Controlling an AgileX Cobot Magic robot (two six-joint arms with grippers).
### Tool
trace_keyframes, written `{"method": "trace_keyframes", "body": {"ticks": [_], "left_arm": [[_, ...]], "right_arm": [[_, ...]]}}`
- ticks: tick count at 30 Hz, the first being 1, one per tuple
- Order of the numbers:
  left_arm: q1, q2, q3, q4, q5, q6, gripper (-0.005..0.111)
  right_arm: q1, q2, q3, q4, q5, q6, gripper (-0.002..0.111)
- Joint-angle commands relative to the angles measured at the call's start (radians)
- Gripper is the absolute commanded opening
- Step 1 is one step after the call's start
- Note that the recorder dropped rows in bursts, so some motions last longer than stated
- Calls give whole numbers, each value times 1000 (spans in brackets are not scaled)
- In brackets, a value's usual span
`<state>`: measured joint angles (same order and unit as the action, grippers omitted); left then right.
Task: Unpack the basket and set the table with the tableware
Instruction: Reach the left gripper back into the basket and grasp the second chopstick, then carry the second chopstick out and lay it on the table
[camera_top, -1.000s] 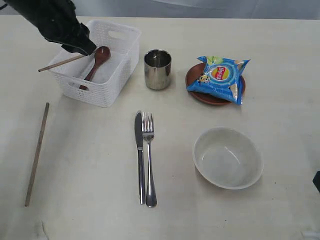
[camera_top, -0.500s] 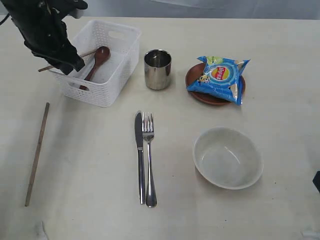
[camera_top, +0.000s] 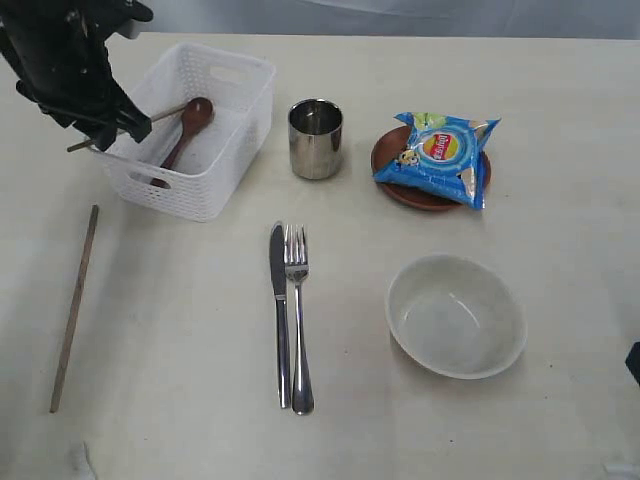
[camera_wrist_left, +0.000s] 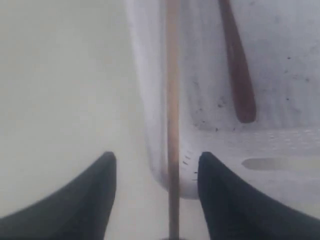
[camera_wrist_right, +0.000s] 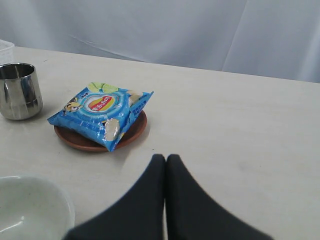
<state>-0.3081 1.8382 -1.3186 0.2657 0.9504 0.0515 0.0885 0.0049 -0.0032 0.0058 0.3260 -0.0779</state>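
A white basket (camera_top: 215, 185) stands at the table's (camera_top: 180, 400) far left and holds a reddish-brown wooden spoon (camera_top: 185, 125). One brown chopstick (camera_top: 165, 111) leans over its left rim. My left gripper (camera_top: 115, 132) is open at that rim. In the left wrist view the chopstick (camera_wrist_left: 172, 100) runs between the spread fingers (camera_wrist_left: 225, 190) and touches neither tip. A second chopstick (camera_top: 75, 305) lies on the table at the left. Knife (camera_top: 279, 300), fork (camera_top: 297, 320), steel cup (camera_top: 315, 138), cream bowl (camera_top: 455, 315) and brown plate (camera_top: 400, 190) are set out. My right gripper (camera_wrist_right: 166, 159) is shut and empty.
A blue chip bag (camera_top: 437, 157) lies on the brown plate. In the right wrist view the bag (camera_wrist_right: 100, 115) and the cup (camera_wrist_right: 19, 91) are ahead of the shut fingers, with the bowl's rim (camera_wrist_right: 60, 195) close by. A grey backdrop runs behind the table.
My left arm has pulled back from over the basket to its left rim. The basket and the leaning chopstick have shifted slightly to the left. The right arm has not moved.
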Motion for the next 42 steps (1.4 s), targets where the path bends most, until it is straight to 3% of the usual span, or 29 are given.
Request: {"method": "trace_keyframes", "body": {"ticks": [1,4,6,13,25,30,35,42], "left_arm": [[-4,-1,-4,1,25,-41,40],[-4,1,-4,-18,21,-39,8],[-4,13,-4,4,21,-39,0],[-4,-2,-16,16,25,-51,0],[-4,-174,-75,20,39,-78,0],[-4,-268,-70,-29,117,-93,0],[-4,-398,39,-109,120,-130,0],[-4,-665,343,-197,93,-221,0]], "right_arm": [[-5,-5,3,-6,-4,2,0],[-5,-5,3,-6,-4,2,0],[-5,-5,3,-6,-4,2,0],[-5,-5,3,-6,-4,2,0],[-5,-5,3,-6,-4,2,0],[-5,-5,3,-6,-4,2,0],[-5,-5,3,-6,-4,2,0],[-5,-5,3,-6,-4,2,0]]}}
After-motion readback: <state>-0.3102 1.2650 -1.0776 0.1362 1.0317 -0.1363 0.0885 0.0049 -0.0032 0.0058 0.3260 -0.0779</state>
